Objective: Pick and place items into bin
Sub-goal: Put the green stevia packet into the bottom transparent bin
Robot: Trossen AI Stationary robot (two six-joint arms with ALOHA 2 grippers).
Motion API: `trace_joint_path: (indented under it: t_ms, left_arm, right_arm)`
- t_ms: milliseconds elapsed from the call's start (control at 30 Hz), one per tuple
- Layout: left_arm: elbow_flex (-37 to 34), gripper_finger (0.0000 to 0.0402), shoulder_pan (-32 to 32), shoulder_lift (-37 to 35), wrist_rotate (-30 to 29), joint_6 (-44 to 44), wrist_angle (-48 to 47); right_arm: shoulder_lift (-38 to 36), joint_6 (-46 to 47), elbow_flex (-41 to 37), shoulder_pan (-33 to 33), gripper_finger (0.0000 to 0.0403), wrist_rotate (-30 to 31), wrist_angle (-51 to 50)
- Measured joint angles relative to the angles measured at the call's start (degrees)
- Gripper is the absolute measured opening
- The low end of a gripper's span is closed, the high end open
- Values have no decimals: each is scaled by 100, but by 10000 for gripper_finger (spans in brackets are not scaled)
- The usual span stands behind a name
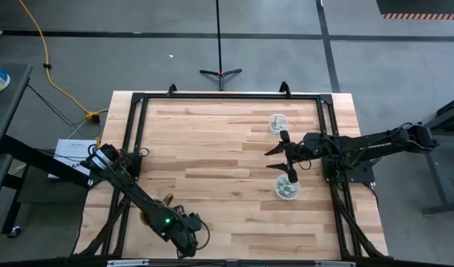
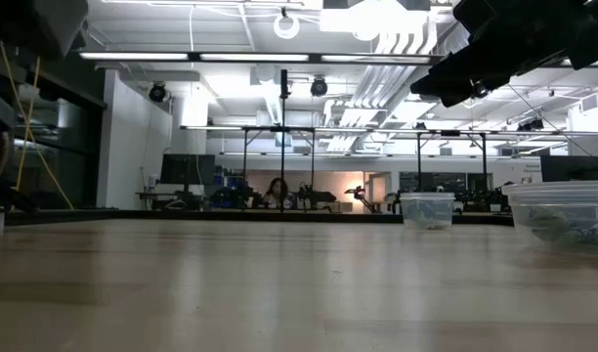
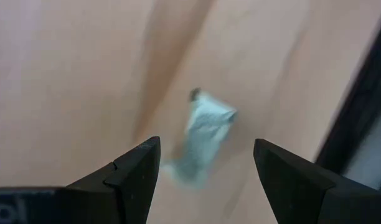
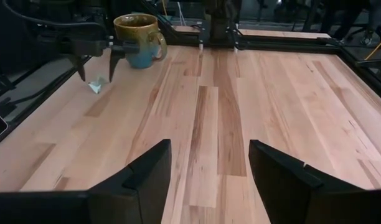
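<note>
Key relation: your left end effector [image 3: 203,171] hangs directly over one item [image 3: 203,134]; the bit lies between the spread fingers, its long axis roughly along the gap.
Left state: released, fingers apart, nothing held.
Nearer arm: left; the right end effector [image 4: 209,165], also released, waits across the surface [image 4: 253,99].
Item: pale, shiny, crumpled, irregular, beside the mug [image 4: 137,38].
Bins: clear tubs [image 1: 287,188] near the right arm.
</note>
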Motion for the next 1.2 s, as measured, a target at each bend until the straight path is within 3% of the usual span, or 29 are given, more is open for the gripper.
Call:
trace_joint_path:
  t_ms: [567,833,1200]
  left_arm:
    - [-28,291,4,0,-165,145,-179]
    - [-31,291,7,0,-516,232,236]
    - [-5,291,7,220,-412,195,442]
  right_arm:
    - [0,-194,0,0,205,11,0]
    - [0,-196,0,0,204,13,4]
    - [0,-194,0,-1,206,5,6]
